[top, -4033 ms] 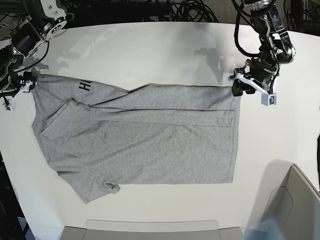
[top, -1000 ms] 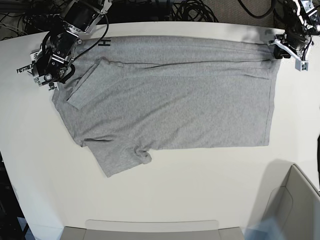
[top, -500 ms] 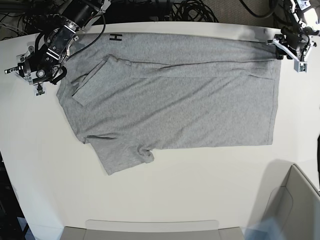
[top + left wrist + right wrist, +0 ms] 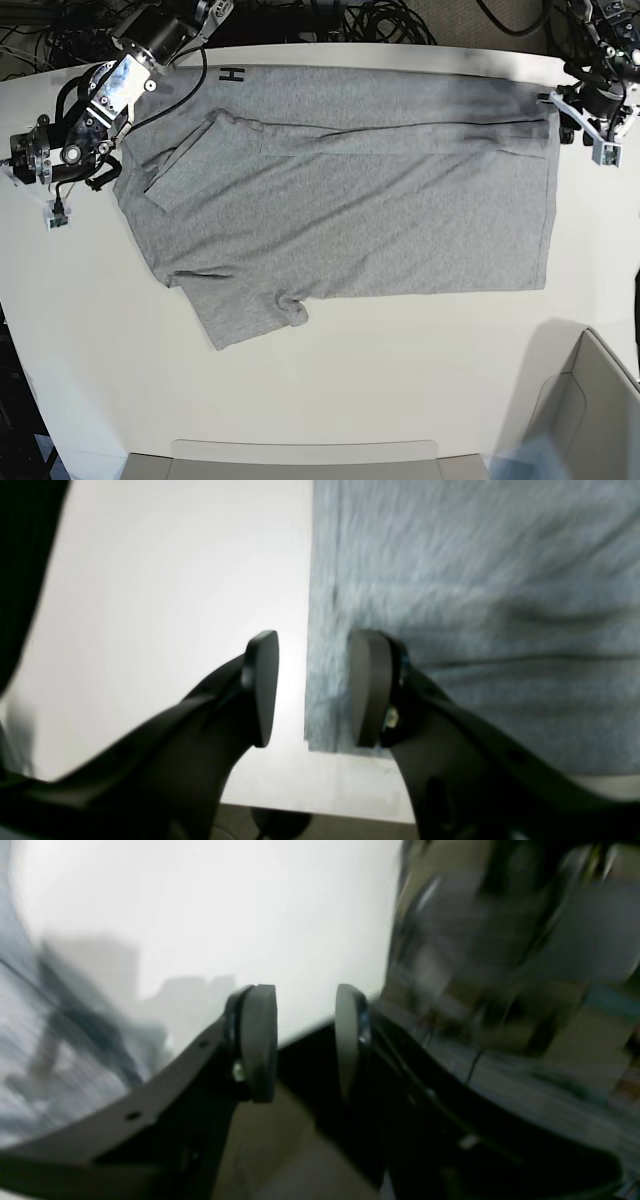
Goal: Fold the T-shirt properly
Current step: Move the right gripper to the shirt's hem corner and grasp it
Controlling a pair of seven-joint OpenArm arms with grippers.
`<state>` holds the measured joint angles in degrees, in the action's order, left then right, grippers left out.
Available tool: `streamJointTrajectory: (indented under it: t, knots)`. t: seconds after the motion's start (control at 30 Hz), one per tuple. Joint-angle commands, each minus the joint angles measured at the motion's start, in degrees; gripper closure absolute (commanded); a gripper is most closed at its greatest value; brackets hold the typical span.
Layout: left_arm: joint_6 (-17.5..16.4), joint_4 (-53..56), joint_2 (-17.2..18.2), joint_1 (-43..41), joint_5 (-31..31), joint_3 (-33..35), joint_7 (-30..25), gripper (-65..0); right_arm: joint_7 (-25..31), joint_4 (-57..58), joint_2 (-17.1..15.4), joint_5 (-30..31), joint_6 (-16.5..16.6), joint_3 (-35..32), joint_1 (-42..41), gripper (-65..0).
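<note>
T-shirt [image 4: 340,200]: a grey shirt lying flat on the white desk [image 4: 330,400], filling the upper half of the base view; hem toward 3 o'clock, neck end toward 9 o'clock, black lettering at its 11 o'clock corner.

Work done: a long band along the 12 o'clock edge appears turned over onto the body, with a crease running from 9 to 3 o'clock; one sleeve [image 4: 185,165] lies folded in over the chest at 10 o'clock.

Work left: the other sleeve [image 4: 245,320] sticks out loose at 7 o'clock; the 6 o'clock side is unfolded and no crosswise fold has been made. Judged from this, the task is at an early stage.

Left tool [image 4: 310,687]: parted to a moderate gap, set astride the shirt's corner at 1 o'clock in the base view. One pad [image 4: 370,685] stands over the cloth, the other over bare desk; the cloth edge runs between them unpinched. Nothing is held.

Right tool [image 4: 305,1040]: parted to a moderate gap, empty, beyond the 9 o'clock end of the shirt near the desk's edge. Its wrist view is blurred, showing only bare desk and clutter between the pads; it is clear of the cloth.
</note>
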<state>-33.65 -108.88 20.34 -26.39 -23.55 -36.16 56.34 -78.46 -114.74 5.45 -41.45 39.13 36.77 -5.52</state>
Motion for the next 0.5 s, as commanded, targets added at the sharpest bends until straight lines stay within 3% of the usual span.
streamJointTrajectory:
  t: [0.0, 0.17, 0.3, 0.47]
  knots:
    - [0.4, -1.9, 0.7, 0.2, 0.0, -0.8, -0.8, -23.6, -0.3, -1.6, -0.2, -0.6, 0.9, -2.1, -1.5, -20.0]
    - [0.6, -4.9, -1.1, 7.1, 0.0, -0.4, 1.3, -23.6, -0.4, -1.5, 1.3, -0.6, 0.9, -7.6, -6.7, -20.0]
    - [0.7, -5.1, -2.5, 14.2, 0.1, 0.2, 7.3, -23.6, -0.2, 0.4, 3.1, -0.5, 0.9, -9.2, -13.5, -20.1]
    - [0.9, -5.1, -3.4, 20.7, 0.2, 2.9, 11.3, -23.6, 1.6, 7.6, 2.2, 3.2, 0.9, -18.8, -16.5, -20.3]
